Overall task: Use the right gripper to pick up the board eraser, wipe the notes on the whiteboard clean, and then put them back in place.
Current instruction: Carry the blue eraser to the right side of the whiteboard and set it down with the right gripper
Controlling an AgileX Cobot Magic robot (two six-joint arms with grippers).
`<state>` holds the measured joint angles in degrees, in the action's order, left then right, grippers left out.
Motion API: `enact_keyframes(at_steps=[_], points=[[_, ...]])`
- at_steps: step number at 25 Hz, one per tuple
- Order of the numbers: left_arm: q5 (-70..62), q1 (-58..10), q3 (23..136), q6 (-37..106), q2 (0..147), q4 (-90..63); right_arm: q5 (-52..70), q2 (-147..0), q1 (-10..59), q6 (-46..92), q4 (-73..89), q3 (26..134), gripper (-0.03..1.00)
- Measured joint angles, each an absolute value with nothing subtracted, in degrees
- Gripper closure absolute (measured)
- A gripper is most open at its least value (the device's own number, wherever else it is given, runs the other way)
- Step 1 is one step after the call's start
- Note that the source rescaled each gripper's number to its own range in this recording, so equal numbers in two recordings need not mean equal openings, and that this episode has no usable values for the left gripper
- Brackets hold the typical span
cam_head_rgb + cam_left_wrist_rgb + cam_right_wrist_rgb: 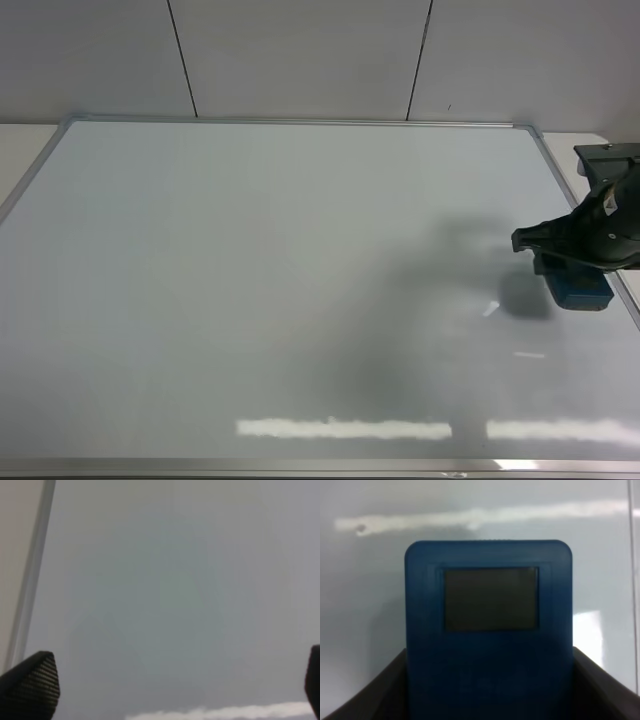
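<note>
The whiteboard [280, 290] fills most of the exterior high view, glossy white inside a thin silver frame. No notes show on it; the surface looks plain. Low over the board's right edge is the teal-blue board eraser [583, 291], with my right gripper [580, 262] shut on it from above. In the right wrist view the eraser [487, 595] sits between the two dark fingers [375, 697], a darker square patch on its top. I cannot tell whether it touches the board. My left gripper [172, 682] is open over bare board beside the frame.
A grey panelled wall [300, 55] rises behind the board. Pale tabletop [20, 150] shows past the left frame and at the far right corner. Bright glare strips [345, 429] lie near the board's front edge.
</note>
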<state>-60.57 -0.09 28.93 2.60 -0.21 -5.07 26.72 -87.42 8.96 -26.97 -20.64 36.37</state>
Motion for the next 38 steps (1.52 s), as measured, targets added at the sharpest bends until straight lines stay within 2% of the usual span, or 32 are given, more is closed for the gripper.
enact_keyframes(at_steps=[13,32,33,34,36,38], points=[[-60.6,-0.1,28.9,2.6,-0.2,-5.1,20.8,-93.4,9.0,-24.0,-20.2,36.4,0.97],[-60.6,-0.1,28.9,2.6,-0.2,-5.1,20.7,-93.4,9.0,-23.4,-21.3,36.4,0.97],[-60.6,-0.1,28.9,2.6,-0.2,-5.1,20.7,-93.4,9.0,-23.4,-21.4,36.4,0.92],[-60.6,-0.1,28.9,2.6,-0.2,-5.1,20.7,-93.4,9.0,-23.4,-21.7,36.4,0.80],[-60.6,-0.1,28.9,2.6,-0.2,-5.1,20.7,-93.4,9.0,-23.4,-22.3,36.4,0.38],[-60.6,-0.1,28.9,2.6,-0.2,-5.1,20.7,-93.4,9.0,-23.6,-23.0,36.4,0.13]])
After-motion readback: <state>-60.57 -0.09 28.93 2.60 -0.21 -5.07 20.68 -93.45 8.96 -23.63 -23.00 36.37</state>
